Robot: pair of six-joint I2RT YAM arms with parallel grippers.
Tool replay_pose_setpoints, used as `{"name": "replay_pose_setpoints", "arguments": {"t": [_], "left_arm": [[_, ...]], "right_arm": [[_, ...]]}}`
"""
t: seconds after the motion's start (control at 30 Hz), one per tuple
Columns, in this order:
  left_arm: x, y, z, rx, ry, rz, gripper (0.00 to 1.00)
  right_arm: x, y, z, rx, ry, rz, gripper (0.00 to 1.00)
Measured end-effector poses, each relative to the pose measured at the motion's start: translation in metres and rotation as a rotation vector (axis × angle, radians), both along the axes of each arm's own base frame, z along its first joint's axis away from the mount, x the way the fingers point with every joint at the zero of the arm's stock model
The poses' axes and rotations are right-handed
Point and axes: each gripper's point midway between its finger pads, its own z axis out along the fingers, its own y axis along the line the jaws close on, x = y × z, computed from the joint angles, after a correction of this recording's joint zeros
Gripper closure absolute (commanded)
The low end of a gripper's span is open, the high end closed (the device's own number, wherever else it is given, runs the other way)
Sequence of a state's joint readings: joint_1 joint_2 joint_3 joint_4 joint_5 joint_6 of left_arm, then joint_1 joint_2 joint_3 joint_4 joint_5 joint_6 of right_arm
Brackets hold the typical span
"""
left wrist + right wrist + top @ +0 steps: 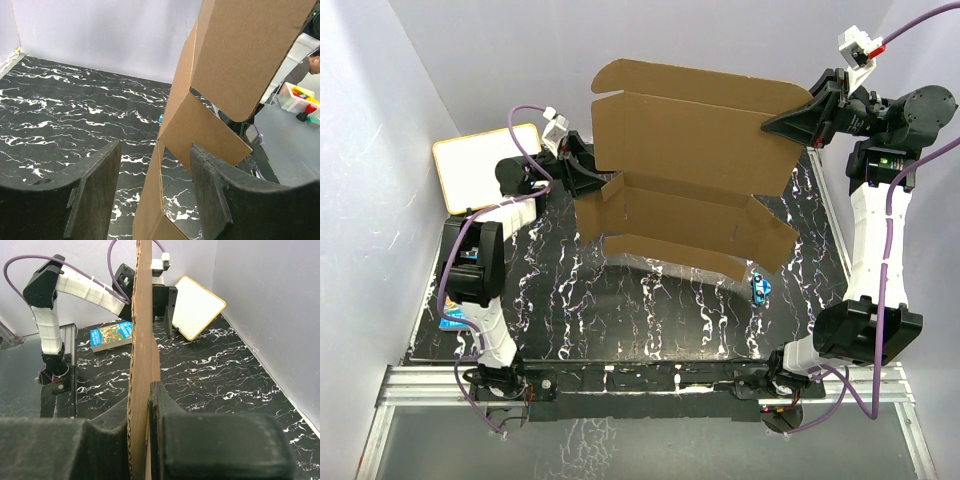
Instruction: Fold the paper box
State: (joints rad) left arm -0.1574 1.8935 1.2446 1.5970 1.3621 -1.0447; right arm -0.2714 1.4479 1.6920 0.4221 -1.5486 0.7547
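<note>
- Right gripper [140,396], 2 o'clock: fingers clamped on box [690,140] edge.
- Left gripper [155,150], 10 o'clock: fingers apart, straddling opposite box edge.
- Box: upright sheet, flaps unfolded.

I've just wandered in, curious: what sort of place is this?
Probably a robotics lab test cell: two white-and-black robot arms bolted at a black marble-patterned table, plain white walls boxing it in, and a brown corrugated cardboard sheet held up between them.
</note>
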Motion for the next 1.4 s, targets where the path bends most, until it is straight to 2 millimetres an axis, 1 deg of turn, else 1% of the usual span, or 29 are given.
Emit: {"name": "replay_pose_setpoints", "arguments": {"t": [0.2, 0.43, 0.73, 1.0, 1.07, 1.1, 1.23, 1.4], "left_arm": [[-0.005, -0.003, 0.001, 0.004, -0.016, -0.014, 0.42], [-0.011, -0.019, 0.004, -0.016, -0.022, -0.036, 0.40], [-0.010, -0.031, 0.012, -0.058, -0.030, -0.024, 0.41], [-0.017, -0.046, 0.012, -0.071, -0.041, -0.047, 0.42], [-0.015, -0.047, 0.010, -0.077, -0.041, -0.040, 0.42], [-0.015, -0.048, 0.009, -0.079, -0.040, -0.037, 0.44], [-0.010, -0.049, 0.007, -0.093, -0.037, -0.017, 0.56], [-0.002, -0.051, 0.002, -0.104, -0.019, 0.002, 0.56]], "right_arm": [[0.000, 0.000, 0.000, 0.001, 0.004, 0.000, 0.92], [-0.001, 0.000, 0.001, 0.001, 0.004, 0.001, 0.92], [-0.001, 0.000, -0.001, 0.005, 0.008, -0.001, 0.92], [-0.001, -0.001, -0.004, 0.010, 0.016, -0.006, 0.92], [-0.001, -0.001, -0.005, 0.011, 0.019, -0.006, 0.92], [0.000, -0.001, -0.007, 0.013, 0.024, -0.007, 0.92], [0.001, -0.001, -0.011, 0.018, 0.041, -0.007, 0.92], [0.001, -0.001, -0.011, 0.017, 0.040, -0.006, 0.92]]}}
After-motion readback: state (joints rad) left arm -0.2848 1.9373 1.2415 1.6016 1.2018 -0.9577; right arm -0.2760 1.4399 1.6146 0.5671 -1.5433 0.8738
